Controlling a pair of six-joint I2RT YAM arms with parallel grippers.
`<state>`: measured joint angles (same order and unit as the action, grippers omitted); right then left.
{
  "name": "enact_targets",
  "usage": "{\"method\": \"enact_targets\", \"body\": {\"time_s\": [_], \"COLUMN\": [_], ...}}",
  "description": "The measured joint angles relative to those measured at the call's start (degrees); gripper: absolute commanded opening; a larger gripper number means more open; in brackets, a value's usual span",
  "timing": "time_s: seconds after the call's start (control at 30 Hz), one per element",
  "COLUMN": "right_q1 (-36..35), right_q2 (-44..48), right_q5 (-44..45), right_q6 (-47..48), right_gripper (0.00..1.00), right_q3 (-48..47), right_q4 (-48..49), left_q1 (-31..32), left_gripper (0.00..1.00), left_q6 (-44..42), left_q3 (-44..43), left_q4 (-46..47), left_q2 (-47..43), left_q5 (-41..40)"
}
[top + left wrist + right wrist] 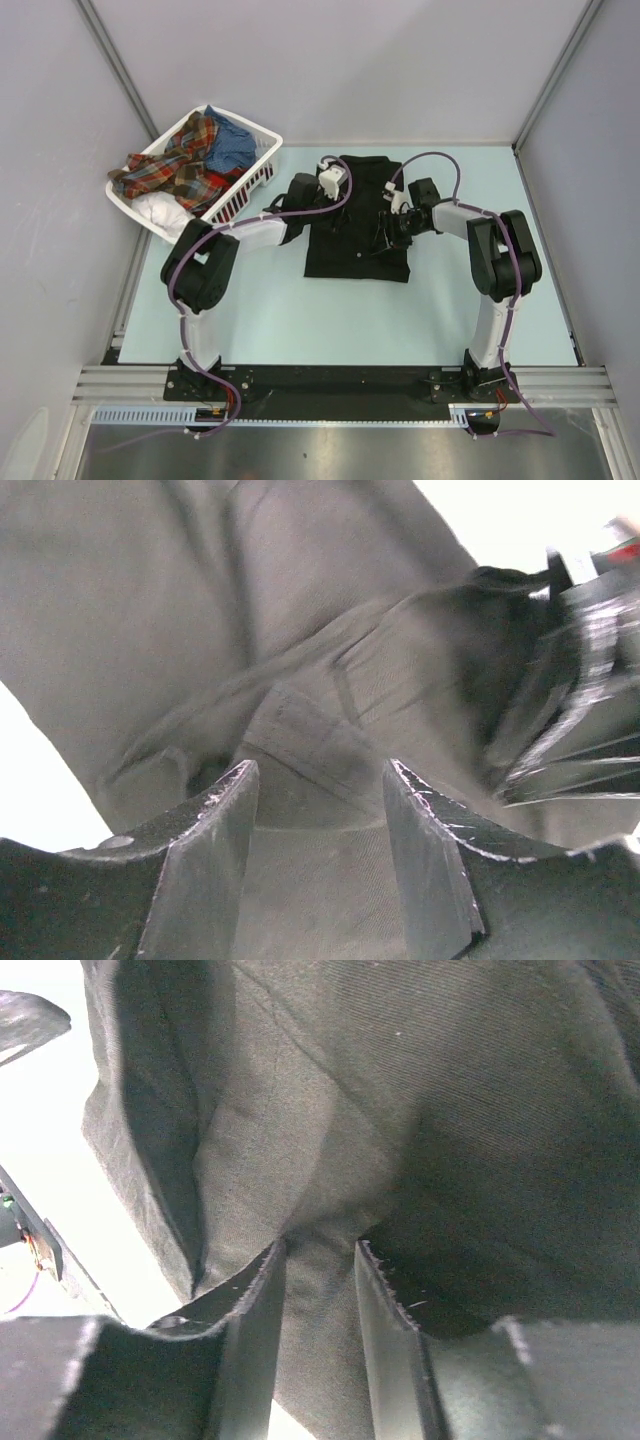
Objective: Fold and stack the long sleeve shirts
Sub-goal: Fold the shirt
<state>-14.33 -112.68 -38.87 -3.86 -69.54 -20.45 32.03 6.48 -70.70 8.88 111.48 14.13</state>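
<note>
Arm bases bolted at near edge, light blue table (330, 320) ahead of them. Mid-table: black shirt (350, 255) lying roughly rectangular, both arms reaching in over it from either side.

Left gripper (320, 810) is moving above the shirt's left half. Fingers (215, 850) stand partway apart, black cloth fills the gap, and a folded flap sits just past the tips. Cannot tell whether it is pinched or only lying between them.

Right gripper (318, 1290) is at the shirt's right side. Its jaws are narrowed to a slim gap, opening over the black shirt, with no fold pinched between them.

Far left: white basket (262, 150) on the table corner, holding a plaid shirt (175, 165), a blue shirt (230, 148) and a white shirt (165, 212), all heaped and unfolded.
</note>
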Motion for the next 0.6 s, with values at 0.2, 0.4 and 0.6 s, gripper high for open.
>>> {"method": "enact_targets", "body": {"time_s": [0.2, 0.4, 0.6], "right_q1": [-0.2, 1.9, 7.1], "right_q2": [0.5, 2.3, 12.7], "right_q5": [0.3, 1.6, -7.5], "right_q6": [1.3, 4.6, 2.3], "right_gripper": [0.51, 0.59, 0.94], "right_q3": [-0.8, -2.8, 2.4], "right_q4": [-1.1, -3.5, -2.3], "left_q1": [-0.5, -7.8, -14.6], "left_gripper": [0.64, 0.67, 0.87], "left_q6": [-1.6, 0.4, 8.2], "left_q3": [-0.5, 4.7, 14.7], "left_q4": [4.1, 3.5, 2.9], "left_q2": [-0.2, -5.4, -16.1], "left_q5": [8.9, 18.3, 31.4]}}
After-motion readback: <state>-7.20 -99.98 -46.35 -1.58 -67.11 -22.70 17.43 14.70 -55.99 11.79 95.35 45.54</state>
